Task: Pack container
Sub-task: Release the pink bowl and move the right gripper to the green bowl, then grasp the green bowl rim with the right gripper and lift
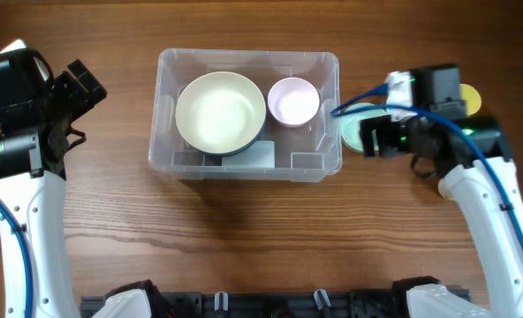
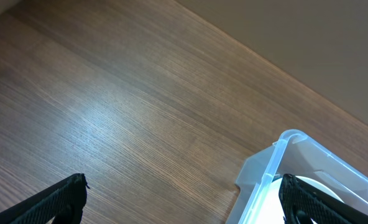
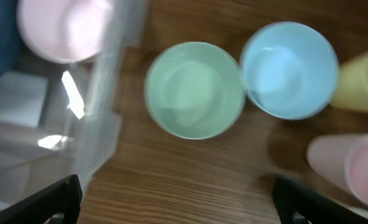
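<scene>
The clear container (image 1: 244, 55) sat mid-table, holding a cream bowl (image 1: 220, 113) and a small pink bowl (image 1: 293, 100). The left gripper (image 2: 181, 202) hung wide open and empty to its left. The right gripper (image 3: 178, 198), jaws spread wide and empty, hovered over the green cup (image 3: 195, 90) and blue cup (image 3: 288, 70) just right of it.

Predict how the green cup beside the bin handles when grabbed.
The green cup looks like thin plastic: probably light, slightly squeezable. Its smooth round wall may slip in the open right gripper. It stands upright and appears to touch the blue cup, so a push would likely nudge that neighbour.
</scene>
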Robot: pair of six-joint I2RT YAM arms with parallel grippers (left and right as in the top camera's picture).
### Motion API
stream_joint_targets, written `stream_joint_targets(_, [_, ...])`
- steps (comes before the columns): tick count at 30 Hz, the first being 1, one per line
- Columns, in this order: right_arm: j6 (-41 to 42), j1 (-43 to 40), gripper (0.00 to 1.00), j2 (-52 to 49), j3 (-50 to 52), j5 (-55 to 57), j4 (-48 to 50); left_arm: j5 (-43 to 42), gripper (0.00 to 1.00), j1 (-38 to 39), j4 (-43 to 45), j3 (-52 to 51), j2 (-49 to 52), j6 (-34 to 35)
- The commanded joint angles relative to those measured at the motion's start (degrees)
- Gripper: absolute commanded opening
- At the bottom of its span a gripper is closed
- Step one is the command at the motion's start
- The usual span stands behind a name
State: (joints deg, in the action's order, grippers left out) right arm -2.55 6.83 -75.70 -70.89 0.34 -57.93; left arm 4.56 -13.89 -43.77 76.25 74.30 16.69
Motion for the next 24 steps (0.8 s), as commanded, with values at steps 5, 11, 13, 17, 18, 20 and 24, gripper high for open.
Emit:
stream_joint_targets(5, [10.27, -5.62, 0.99, -0.61, 2.32, 0.87, 1.38, -0.66, 1.0, -0.26, -0.04, 0.63, -0.26, 0.5])
stream_joint_targets(11, [26.95, -7.21, 0.88, -0.66, 9.25, 0.87, 8.59, -0.66, 1.0, -0.26, -0.04, 0.63, -0.26, 0.5])
stream_joint_targets(13, [35.36, -7.5, 0.84, -0.7, 12.5, 0.9, 11.69, -0.66, 1.0, -0.26, -0.07, 0.63, -0.26, 0.5])
stream_joint_targets(17, [43.19, -7.67, 0.87, -0.7, 18.6, -0.02, 18.97, -0.66, 1.0, -0.26, -0.04, 0.63, -0.26, 0.5])
stream_joint_targets(18, [44.19, -7.67, 0.86, -0.72, 20.02, -0.24, 20.74, -0.66, 1.0, -0.26, -0.04, 0.63, -0.26, 0.5])
stream_joint_targets(20, [46.95, -7.67, 0.82, -0.72, 22.86, -0.31, 23.85, -0.66, 1.0, -0.26, -0.04, 0.63, -0.26, 0.5])
stream_joint_targets(24, [49.4, -7.67, 0.78, -0.85, 26.95, -0.35, 29.03, -0.66, 1.0, -0.26, -0.04, 0.63, -0.26, 0.5])
